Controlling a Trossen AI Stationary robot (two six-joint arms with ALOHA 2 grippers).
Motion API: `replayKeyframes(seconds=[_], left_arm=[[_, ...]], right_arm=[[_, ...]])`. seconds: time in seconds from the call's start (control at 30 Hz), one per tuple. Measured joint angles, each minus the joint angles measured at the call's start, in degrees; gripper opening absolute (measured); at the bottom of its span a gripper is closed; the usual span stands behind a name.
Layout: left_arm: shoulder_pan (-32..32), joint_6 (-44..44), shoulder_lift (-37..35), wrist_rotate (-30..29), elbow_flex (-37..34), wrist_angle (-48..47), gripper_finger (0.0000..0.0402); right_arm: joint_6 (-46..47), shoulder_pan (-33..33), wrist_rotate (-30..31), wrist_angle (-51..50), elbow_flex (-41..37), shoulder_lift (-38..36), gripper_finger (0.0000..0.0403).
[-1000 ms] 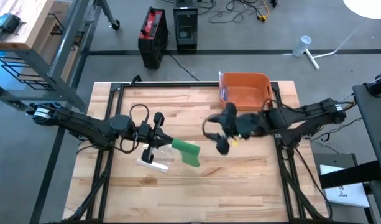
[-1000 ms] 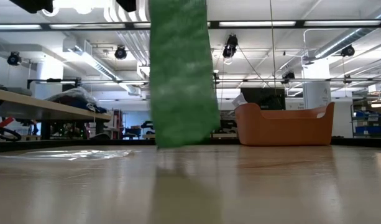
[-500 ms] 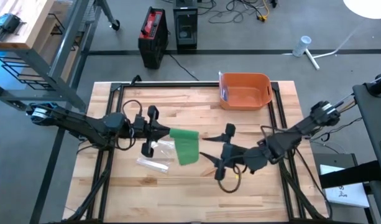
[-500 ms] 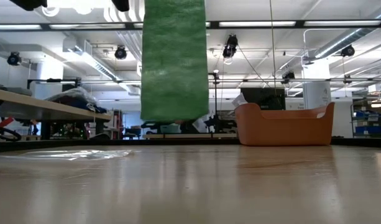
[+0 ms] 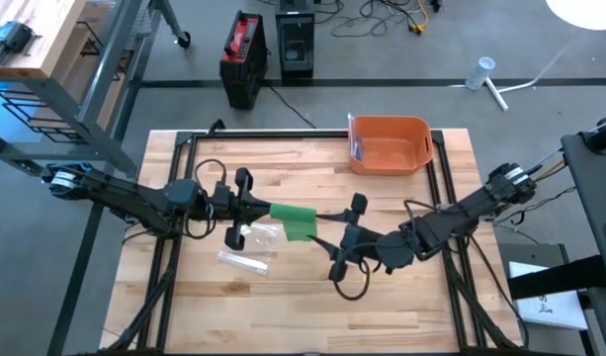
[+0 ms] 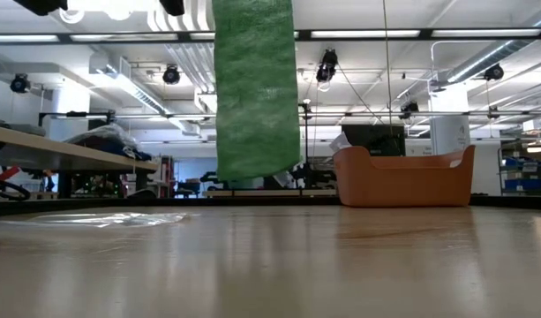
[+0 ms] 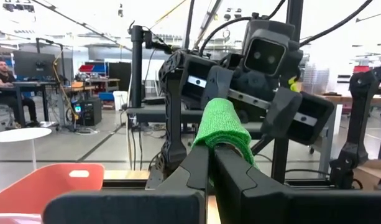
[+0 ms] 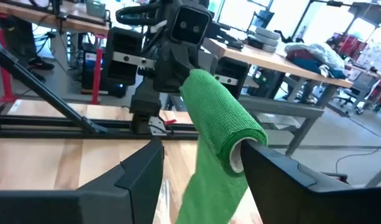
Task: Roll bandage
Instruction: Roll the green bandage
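Observation:
The bandage is green: a short roll (image 5: 288, 214) with a loose strip (image 6: 255, 88) hanging below it, the strip's lower end clear of the table. My left gripper (image 5: 258, 211) comes from the table's left and is shut on the roll. My right gripper (image 5: 345, 237) comes from the right and stands open. In the right wrist view its two fingers stand on either side of the roll's free end (image 8: 243, 149) and the hanging strip. My left gripper pinches the roll (image 7: 222, 134) between its two fingers, level, from the table's left. The roll sticks out past the fingertips and is lifted clear of the table, the loose strip hanging slack below it. My right gripper: I cannot tell whether a finger (image 8: 271, 168) touches the roll's free end.
An orange bin (image 5: 389, 143) stands at the table's far edge, right of the middle. A clear plastic wrapper (image 5: 245, 259) lies on the wood below my left gripper. The near right part of the table (image 5: 411, 311) is bare wood.
My right gripper has swung from beside the orange bin toward the near edge and the left, up to the bandage, and has turned to face it. The hanging strip has swung, and its lower end hangs higher above the table than before.

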Motion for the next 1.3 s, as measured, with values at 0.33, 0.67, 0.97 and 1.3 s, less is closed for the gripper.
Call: replayKeyframes(seconds=[0.33, 0.67, 0.97, 1.3], left_arm=[[0.0, 0.3, 2.9, 3.5, 0.0, 3.5, 0.0000], [0.0, 2.7, 5.0, 4.1, 0.0, 5.7, 0.0006], [0.0, 4.6, 4.4, 4.6, 0.0, 4.7, 0.0053], [0.0, 5.3, 0.8, 3.6, 0.0, -1.1, 0.0122]], right_arm=[[0.4, -1.2, -6.9, 0.5, 0.0, 0.0, 0.0198], [3.5, -2.0, -8.9, 0.9, 0.0, -0.1, 0.0129], [1.4, -2.2, -9.4, 1.1, 0.0, -0.3, 0.0015], [0.9, -1.4, -9.5, 1.2, 0.0, -3.6, 0.0007]])
